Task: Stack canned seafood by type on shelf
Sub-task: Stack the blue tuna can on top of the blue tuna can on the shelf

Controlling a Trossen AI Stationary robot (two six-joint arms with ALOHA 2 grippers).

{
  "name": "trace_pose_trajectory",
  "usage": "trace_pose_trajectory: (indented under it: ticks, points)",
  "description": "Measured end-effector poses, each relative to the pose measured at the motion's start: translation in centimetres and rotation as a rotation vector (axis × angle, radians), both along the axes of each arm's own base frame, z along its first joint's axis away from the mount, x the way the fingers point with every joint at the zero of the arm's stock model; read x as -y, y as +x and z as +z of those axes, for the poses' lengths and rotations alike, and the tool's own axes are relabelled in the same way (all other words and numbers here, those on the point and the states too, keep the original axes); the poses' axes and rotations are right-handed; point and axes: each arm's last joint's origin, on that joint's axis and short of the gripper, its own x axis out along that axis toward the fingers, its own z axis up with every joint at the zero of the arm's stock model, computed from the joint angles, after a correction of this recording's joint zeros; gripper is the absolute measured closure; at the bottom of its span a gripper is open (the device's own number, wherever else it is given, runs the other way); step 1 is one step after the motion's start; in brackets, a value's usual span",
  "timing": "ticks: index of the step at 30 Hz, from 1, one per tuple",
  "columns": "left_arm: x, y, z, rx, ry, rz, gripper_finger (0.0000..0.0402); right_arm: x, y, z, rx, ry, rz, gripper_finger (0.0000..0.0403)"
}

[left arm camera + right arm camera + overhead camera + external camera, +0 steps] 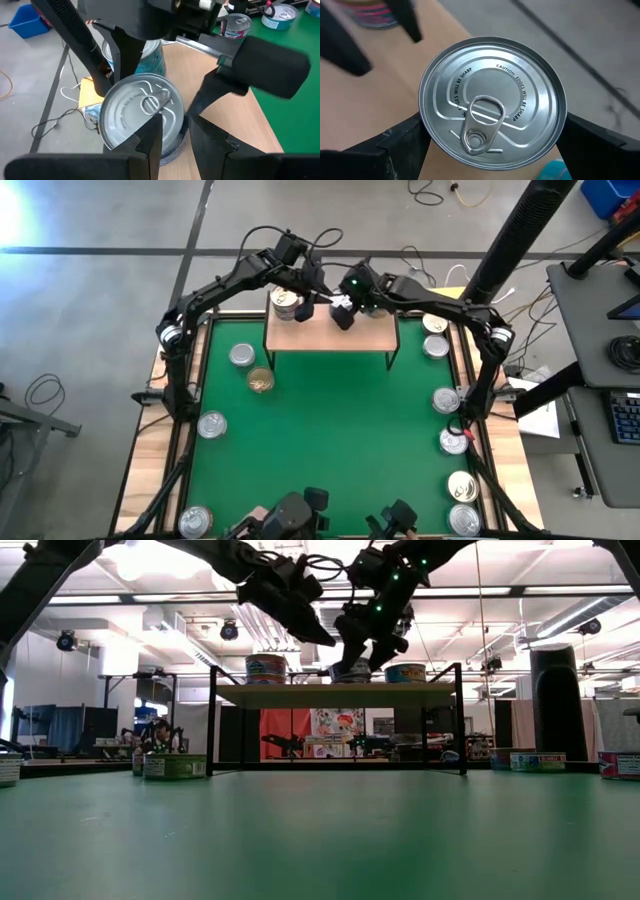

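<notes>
While loose tins (241,355) dot the green surface (330,440) along its left edge, I see my left end effector (318,290) over the shelf (330,332), fingers nearly together, empty, beside a silver tin (140,112) on the board's left end. Just right of it, my right end effector (345,310) clamps a second silver-topped tin (492,102) between wide-spread fingers near the shelf's far edge. More cans (447,400) line the right border; the green middle lies open

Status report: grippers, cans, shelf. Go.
Right gripper clamped on a silver can over the shelf. Left gripper nearly shut beside it. Loose tins on the table.
</notes>
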Motion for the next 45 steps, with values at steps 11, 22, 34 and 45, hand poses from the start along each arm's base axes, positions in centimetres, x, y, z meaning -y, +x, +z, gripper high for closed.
trace_pose_trajectory:
  ticks: [11, 22, 34, 45]
  points:
    - [-0.8, -0.6, 0.1, 0.006, 0.080, -0.027, 0.0319, -1.2, 0.9, -0.2, 0.058, -0.014, -0.130, 0.0040]
    - [-1.5, 0.4, -0.6, 0.052, 0.128, -0.065, 0.0319, -1.7, 1.0, -1.6, 0.093, 0.024, -0.183, 0.0040]
    - [-1.6, 1.0, -3.6, 0.001, -0.002, -0.169, 0.0319, -3.4, 1.7, -2.0, 0.058, 0.044, -0.121, 0.0040]
    - [-0.8, 1.4, -2.9, 0.058, -0.063, -0.272, 0.0319, -4.7, 2.3, -2.1, 0.037, 0.049, -0.029, 0.0039]
